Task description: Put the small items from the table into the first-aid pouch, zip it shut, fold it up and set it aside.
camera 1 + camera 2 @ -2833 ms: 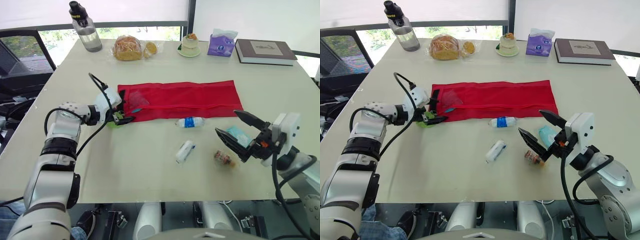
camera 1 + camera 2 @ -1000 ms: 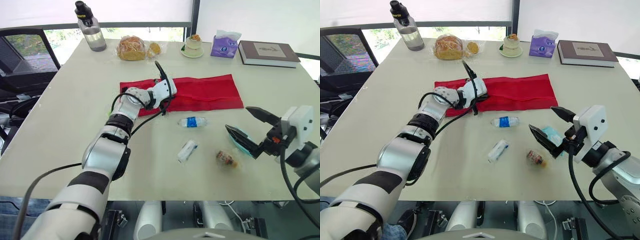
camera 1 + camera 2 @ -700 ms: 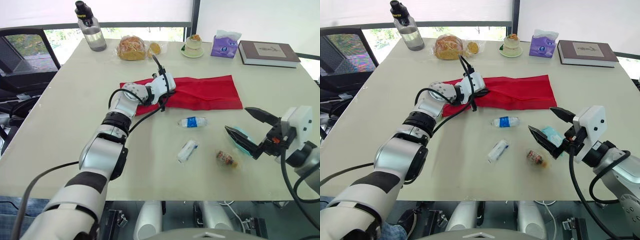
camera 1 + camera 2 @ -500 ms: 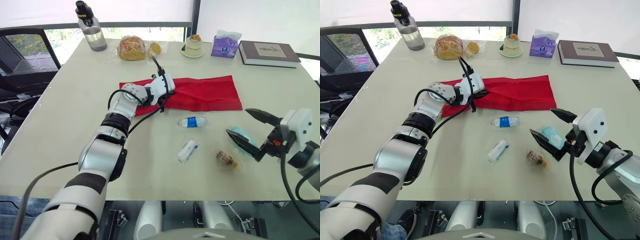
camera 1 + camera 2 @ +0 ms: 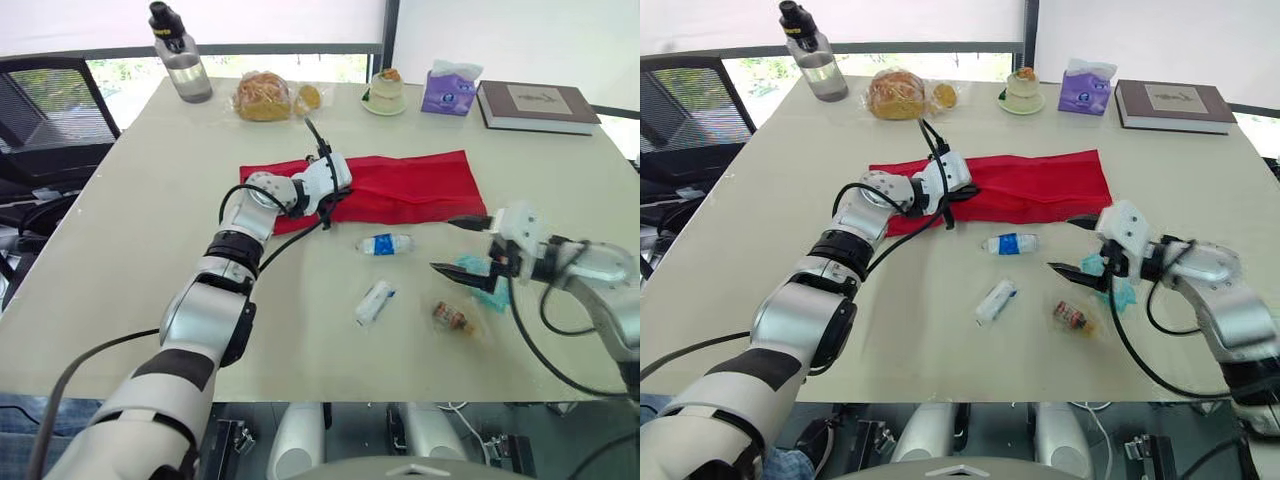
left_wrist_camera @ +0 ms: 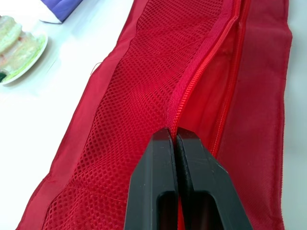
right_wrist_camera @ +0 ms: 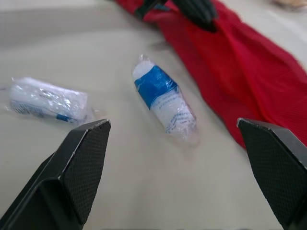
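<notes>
The red pouch (image 5: 410,185), unfolded at the counter's (image 5: 150,220) far middle, is pinched at its zip edge by the left claw (image 6: 173,136), while the blue-labelled roll (image 5: 383,244), white roll (image 5: 373,301) and brown packet (image 5: 450,317) are left unpacked nearer, beside the spread right claw (image 5: 442,245).

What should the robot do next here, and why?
Probably ease the open right gripper forward to the blue-labelled roll and close on it. The roll lies loose on the table just ahead of that gripper, and the left gripper is shut on the pouch by its zip.
</notes>
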You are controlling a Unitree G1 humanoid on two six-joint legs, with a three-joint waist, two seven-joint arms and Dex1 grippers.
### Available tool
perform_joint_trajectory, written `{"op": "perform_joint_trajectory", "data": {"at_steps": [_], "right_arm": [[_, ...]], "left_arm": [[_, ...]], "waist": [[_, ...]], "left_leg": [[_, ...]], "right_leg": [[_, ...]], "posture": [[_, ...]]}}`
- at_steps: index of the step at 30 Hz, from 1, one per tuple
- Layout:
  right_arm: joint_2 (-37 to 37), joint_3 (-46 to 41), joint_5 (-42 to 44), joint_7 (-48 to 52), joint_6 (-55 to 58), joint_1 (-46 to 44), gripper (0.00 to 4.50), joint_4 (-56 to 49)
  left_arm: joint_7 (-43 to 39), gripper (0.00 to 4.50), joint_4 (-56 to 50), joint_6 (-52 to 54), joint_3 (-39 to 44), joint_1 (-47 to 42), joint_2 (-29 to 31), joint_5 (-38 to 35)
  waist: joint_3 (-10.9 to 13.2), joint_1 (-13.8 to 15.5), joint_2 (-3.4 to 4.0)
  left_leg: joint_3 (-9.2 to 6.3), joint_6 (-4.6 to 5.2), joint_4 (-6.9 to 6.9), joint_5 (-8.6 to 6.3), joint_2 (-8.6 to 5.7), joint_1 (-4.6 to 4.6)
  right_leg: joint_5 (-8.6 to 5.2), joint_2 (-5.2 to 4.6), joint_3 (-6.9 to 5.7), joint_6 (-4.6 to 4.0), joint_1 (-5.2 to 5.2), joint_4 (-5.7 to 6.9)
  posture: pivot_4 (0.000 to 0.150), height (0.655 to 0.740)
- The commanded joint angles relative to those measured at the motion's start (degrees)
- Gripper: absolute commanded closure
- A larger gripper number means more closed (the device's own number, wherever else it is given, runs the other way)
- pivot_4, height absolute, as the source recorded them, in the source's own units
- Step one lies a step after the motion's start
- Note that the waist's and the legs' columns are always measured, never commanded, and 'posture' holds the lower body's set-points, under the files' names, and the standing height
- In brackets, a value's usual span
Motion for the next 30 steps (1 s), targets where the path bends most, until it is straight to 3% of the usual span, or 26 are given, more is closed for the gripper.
{"op": "perform_joint_trajectory", "data": {"at_steps": [1, 11, 14, 16, 17, 23, 30], "right_arm": [[2.26, 5.19, -5.98, 4.18, -3.12, -8.38, 0.0, 9.29], [9.97, 12.67, -16.62, 11.14, -15.56, -22.96, 0.0, 31.96], [11.49, 12.82, -18.4, 12.25, -19.23, -25.72, 0.86, 37.17], [11.85, 12.57, -19.23, 12.93, -20.49, -26.66, 1.83, 39.17], [11.96, 12.39, -19.51, 13.29, -20.9, -27.0, 2.03, 39.93], [12.16, 11.0, -19.0, 14.79, -15.88, -25.88, 4.43, 36.53], [10.49, 5.89, -16.71, 10.77, -2.85, -21.74, 4.48, 26.36]], "left_arm": [[1.07, 4.4, -1.61, -0.2, 0.97, -0.96, -0.22, -1.13], [1.79, 4.4, -3.03, 0.13, 1.17, 0.72, -0.86, -1.91], [1.9, 4.5, -3.76, 0.51, 1.31, 0.97, -1.0, -2.13], [2.11, 4.5, -4.06, 0.78, 1.41, 1.07, -1.08, -2.21], [2.24, 4.5, -4.24, 0.93, 1.44, 1.11, -1.13, -2.23], [2.34, 4.5, -5.41, 1.6, 1.35, 1.68, -1.48, -2.57], [1.78, 4.5, -7.11, 2.23, 0.89, 2.4, -2.11, -3.16]], "waist": [[0.0, 0.02, 0.01], [0.03, 0.22, 0.06], [0.04, 0.09, 0.07], [0.05, 0.06, 0.09], [0.06, 0.06, 0.09], [0.08, 0.04, 0.13], [0.1, 0.18, 0.16]], "left_leg": [[-0.01, 0.0, 0.01, 0.0, 0.0, 0.01], [-0.01, -0.01, -0.03, 0.0, -0.02, -0.07], [-0.01, -0.01, -0.03, 0.0, -0.02, -0.05], [-0.03, -0.01, -0.03, 0.0, -0.01, -0.04], [-0.04, -0.01, -0.04, 0.0, -0.01, -0.04], [-0.03, -0.01, -0.04, 0.0, -0.01, -0.04], [-0.03, -0.01, -0.02, 0.0, -0.02, -0.06]], "right_leg": [[0.0, 0.0, 0.0, 0.0, 0.0, 0.02], [0.01, -0.02, -0.05, -0.02, -0.03, -0.01], [0.01, -0.02, -0.04, -0.02, -0.03, 0.01], [0.01, -0.01, -0.05, -0.02, -0.03, 0.04], [0.01, -0.01, -0.05, -0.02, -0.03, 0.05], [0.02, -0.02, -0.04, -0.03, -0.03, 0.05], [0.02, -0.03, -0.04, -0.03, -0.03, 0.06]], "posture": [[0.15, 0.74], [0.15, 0.74], [0.15, 0.74], [0.15, 0.74], [0.15, 0.74], [0.15, 0.74], [0.15, 0.74]]}}
